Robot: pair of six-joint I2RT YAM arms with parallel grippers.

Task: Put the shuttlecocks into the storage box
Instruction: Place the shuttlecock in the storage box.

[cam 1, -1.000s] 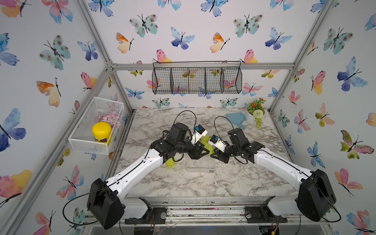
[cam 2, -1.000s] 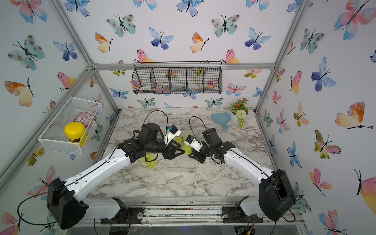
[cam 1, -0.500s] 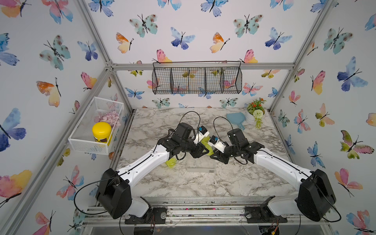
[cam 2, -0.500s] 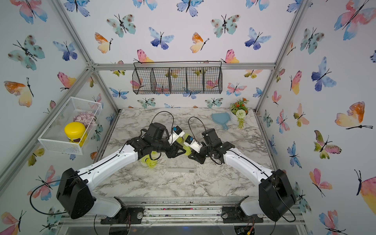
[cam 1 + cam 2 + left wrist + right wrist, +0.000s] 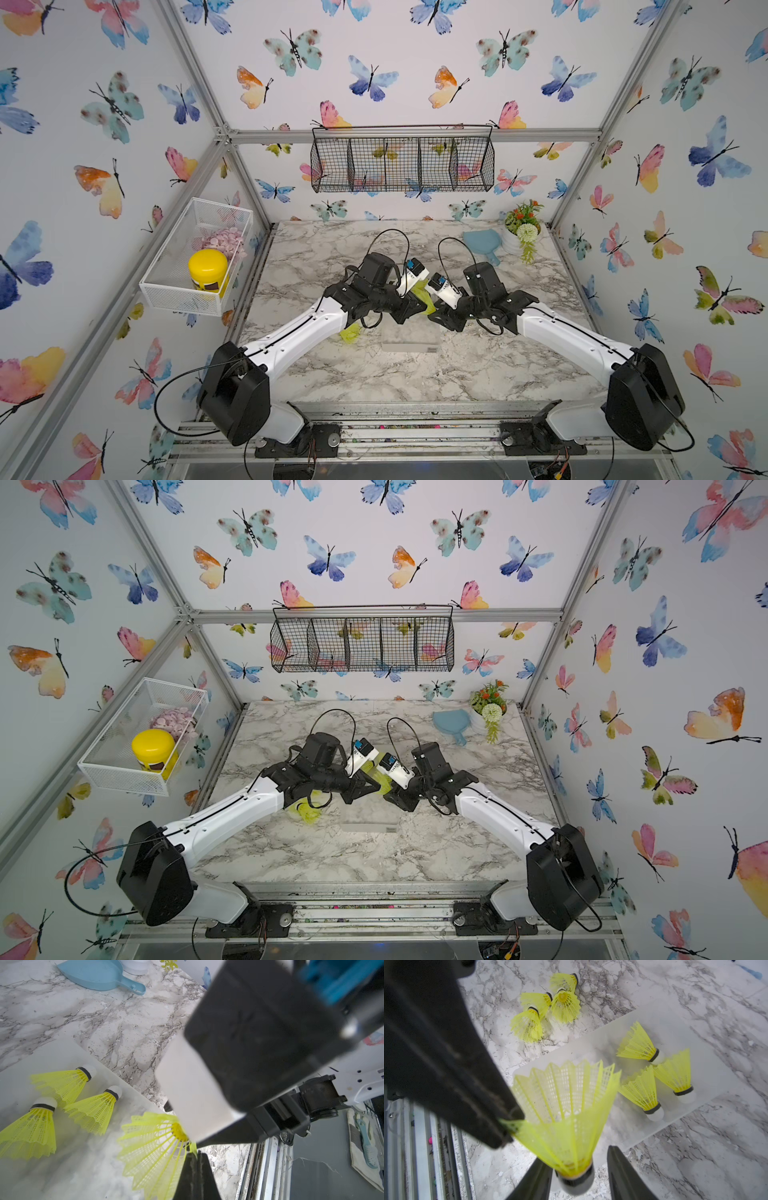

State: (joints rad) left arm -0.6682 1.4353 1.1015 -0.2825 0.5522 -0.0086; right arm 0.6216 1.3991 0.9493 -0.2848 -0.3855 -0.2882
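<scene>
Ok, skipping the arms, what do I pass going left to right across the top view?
White basket → loose shuttlecock → storage box → blue scoop → plant.

We note white walls [image 5: 374, 62] on three sides, papered with watercolour butterflies; aluminium frame [image 5: 415, 135] at corners. Black wire basket [image 5: 402, 164] hangs on back wall; white mesh basket [image 5: 178, 297] on side wall, yellow-lidded jar [image 5: 208, 268] inside. We see grey-veined marble desk [image 5: 374, 374]; blue dustpan [image 5: 482, 243] and potted plant [image 5: 521, 232] at far corner. Metal rail [image 5: 415, 419] runs along desk's near edge. Light even, bright.
</scene>
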